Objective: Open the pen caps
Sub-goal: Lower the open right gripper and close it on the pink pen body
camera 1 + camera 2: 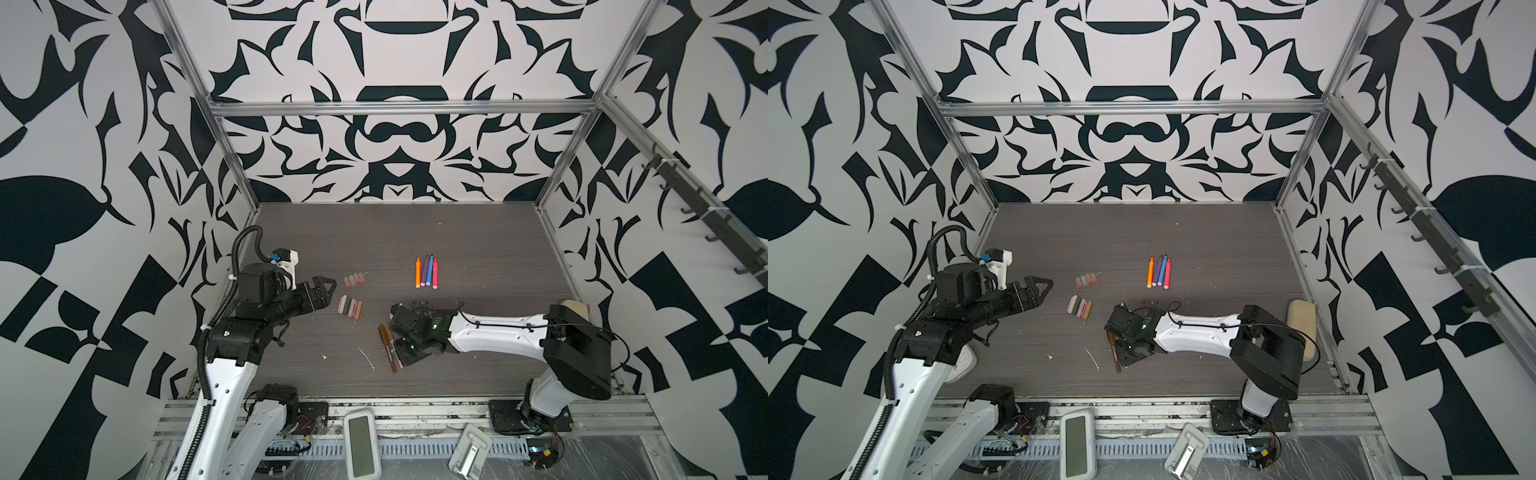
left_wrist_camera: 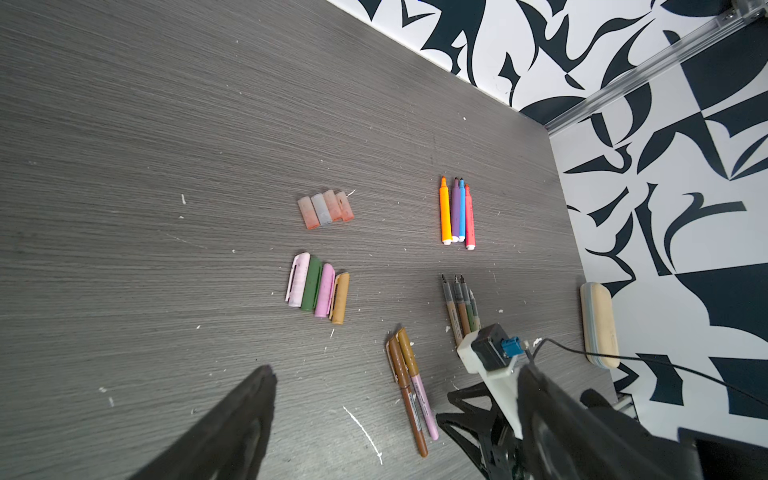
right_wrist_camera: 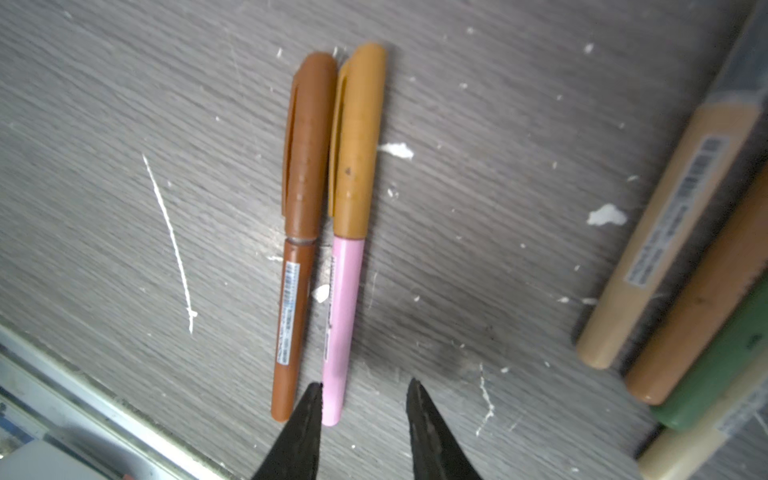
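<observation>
blurred pens, cropped by frame edge

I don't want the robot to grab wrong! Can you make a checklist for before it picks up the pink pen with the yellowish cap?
1. Cap on the pink pen: ok, its gold cap is on.
2. Right gripper empty: ok, jaws apart, holding nothing.
3. Pink pen centred between the jaws: not ok, it lies close to one jaw.
4. Brown pen out of the way: cannot tell, it lies right alongside.
5. Left gripper ready for the cap: ok, open and empty.
</observation>
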`<state>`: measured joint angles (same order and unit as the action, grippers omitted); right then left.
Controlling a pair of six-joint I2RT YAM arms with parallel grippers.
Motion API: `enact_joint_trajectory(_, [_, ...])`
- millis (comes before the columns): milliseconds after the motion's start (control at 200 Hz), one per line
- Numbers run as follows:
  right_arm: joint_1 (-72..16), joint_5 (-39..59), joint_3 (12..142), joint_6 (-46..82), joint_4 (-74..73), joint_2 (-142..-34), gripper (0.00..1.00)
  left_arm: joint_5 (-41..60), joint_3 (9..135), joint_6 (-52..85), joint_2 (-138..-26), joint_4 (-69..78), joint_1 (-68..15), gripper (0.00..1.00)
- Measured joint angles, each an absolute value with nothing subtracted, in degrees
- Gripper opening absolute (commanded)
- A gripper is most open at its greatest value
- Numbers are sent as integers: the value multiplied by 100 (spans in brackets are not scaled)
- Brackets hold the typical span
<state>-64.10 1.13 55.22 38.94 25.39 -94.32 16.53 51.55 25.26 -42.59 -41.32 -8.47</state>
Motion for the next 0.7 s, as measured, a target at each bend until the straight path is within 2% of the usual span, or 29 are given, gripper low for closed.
enact_joint_trajectory(325, [-6504, 130, 5502, 4034, 2388, -9542, 37, 1693, 5135, 2550, -4239, -4095, -836, 93])
enact_joint_trajectory(385, [-6514, 110, 5505, 4053, 2399, -9585, 35, 1693, 5135, 2550, -4213, -4095, -836, 93])
enact_joint_trajectory(450, [-6523, 75, 5505, 4106, 2425, -9633, 28, 1697, 5135, 2552, -4200, -4093, -836, 93])
enact_joint_trajectory(700, [-6530, 1, 5616, 4169, 2521, -9839, 28, 1739, 5135, 2552, -4206, -4093, -836, 93])
